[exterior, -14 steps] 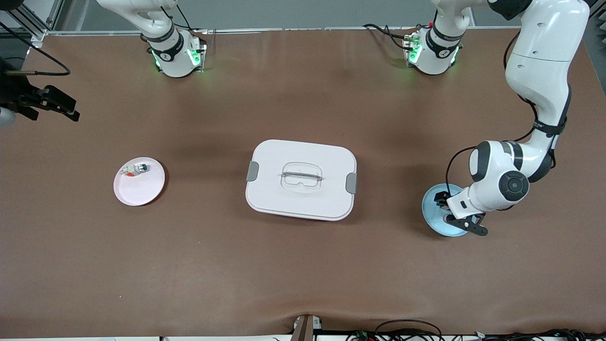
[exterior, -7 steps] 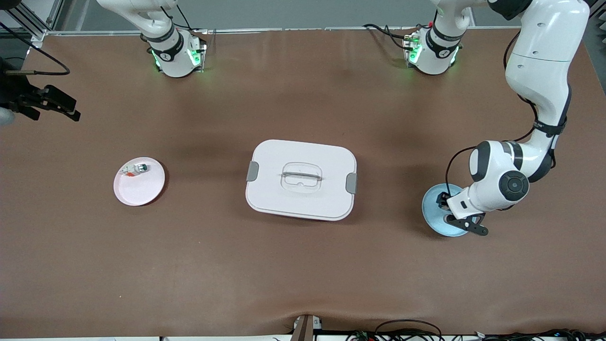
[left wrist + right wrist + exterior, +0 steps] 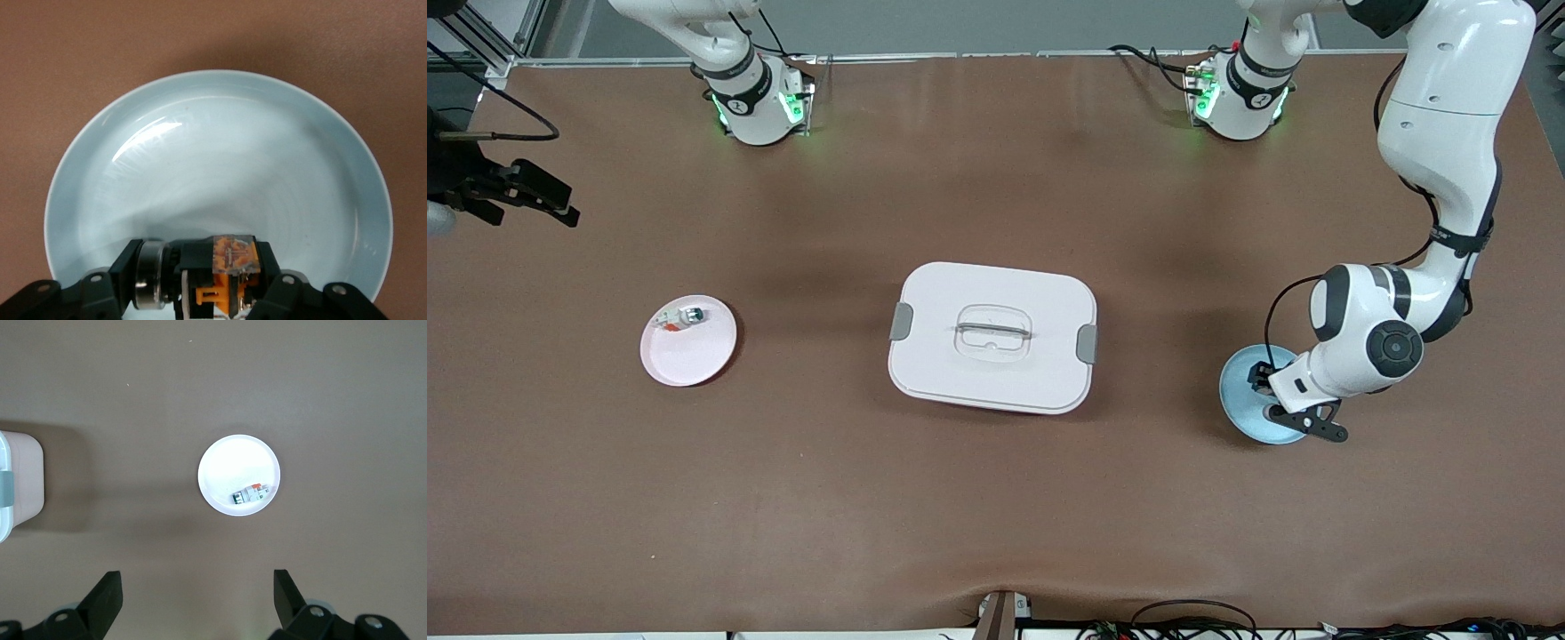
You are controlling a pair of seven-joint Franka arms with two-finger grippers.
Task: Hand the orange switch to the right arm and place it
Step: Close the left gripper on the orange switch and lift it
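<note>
Now the left gripper (image 3: 223, 303) has just clamped the orange switch (image 3: 230, 267) in the blue plate (image 3: 200, 120); the handover comes next, and the right gripper (image 3: 193, 600) waits open.

Left arm bent low at its end of the bench, left tool (image 3: 220, 293) clamped tight, right tool (image 3: 197, 597) raised, fingers spread wide, waiting

White plate and small part on the brown bench, seen from above by the right claw

The right claw (image 3: 193, 600) hangs high over the bench (image 3: 200, 380) with its two black fingers (image 3: 103, 597) spread wide apart and nothing between them. A round white plate (image 3: 230, 463) lies on the bench, carrying a small whitish part (image 3: 251, 494) with a green end and an orange-red end, close to the plate's rim. The corner of a white lidded box (image 3: 20, 483) with a grey clasp shows at the picture's edge, well apart from the plate.
</note>
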